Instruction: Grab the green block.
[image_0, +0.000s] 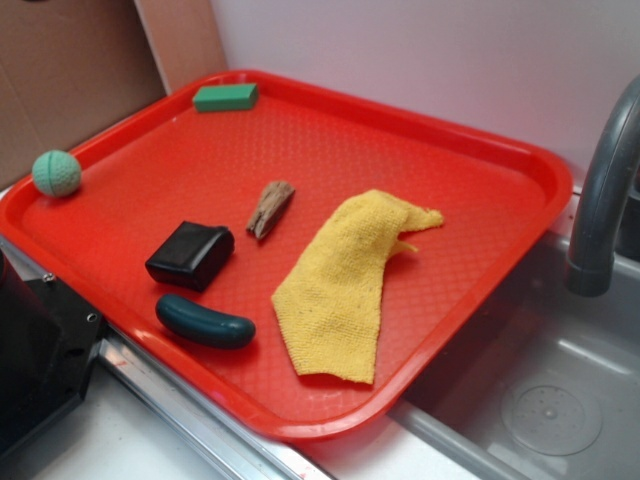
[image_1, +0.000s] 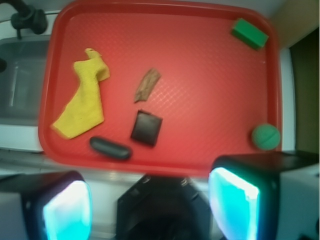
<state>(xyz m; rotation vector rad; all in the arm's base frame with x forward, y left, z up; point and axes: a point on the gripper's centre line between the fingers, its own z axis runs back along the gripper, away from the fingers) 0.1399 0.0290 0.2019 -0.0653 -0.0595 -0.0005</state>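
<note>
The claw (image_1: 150, 205) hangs released and empty, its two fingers spread wide, above the near edge of the red tray (image_0: 300, 425). The green block (image_0: 226, 97) lies flat in the tray's far left corner, well apart from everything else. The reach seems not yet begun; next, the claw must cross the tray and descend over the block.

The faucet (image_0: 605, 190) runs out of the exterior view at the right edge, its base unseen, and shows only as a dark blur at the wrist view's top left. The sink (image_0: 560, 400) is cropped by the lower and right edges. In the wrist view the gripper's two fingers (image_1: 235, 205) are cut off at the bottom, glowing and out of focus.
</note>
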